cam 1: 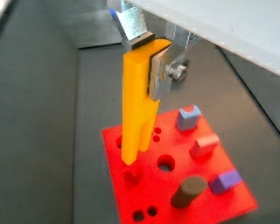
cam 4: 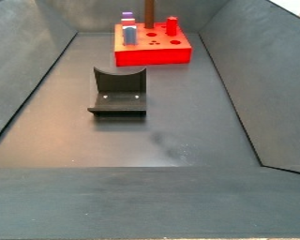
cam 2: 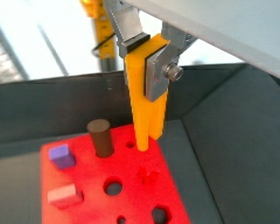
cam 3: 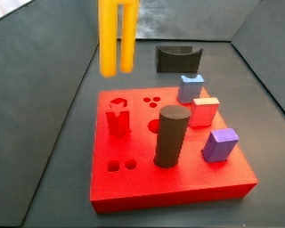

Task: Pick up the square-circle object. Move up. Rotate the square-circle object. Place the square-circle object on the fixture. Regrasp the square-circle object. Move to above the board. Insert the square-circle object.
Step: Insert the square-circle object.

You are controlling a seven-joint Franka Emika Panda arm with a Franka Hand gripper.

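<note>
My gripper (cam 1: 149, 57) is shut on the top of the square-circle object (cam 1: 136, 114), a long yellow-orange piece that hangs upright from the fingers in both wrist views (cam 2: 147, 109). Its lower end hangs above the red board (cam 1: 224, 206), over the side with small holes, without touching. In a side view the piece (cam 3: 117, 40) hangs over the board's far left part (cam 3: 169, 187); the gripper is cut off above that view. The black fixture (cam 3: 177, 59) stands on the floor beyond the board and shows empty in a side view (cam 4: 117, 91).
On the board stand a tall dark cylinder peg (cam 3: 170, 135), a blue block (cam 3: 191, 87), a pink-red block (cam 3: 205, 111), a purple block (cam 3: 220, 145) and a red piece (cam 3: 118, 116). Grey sloping bin walls (cam 4: 27, 84) surround the floor.
</note>
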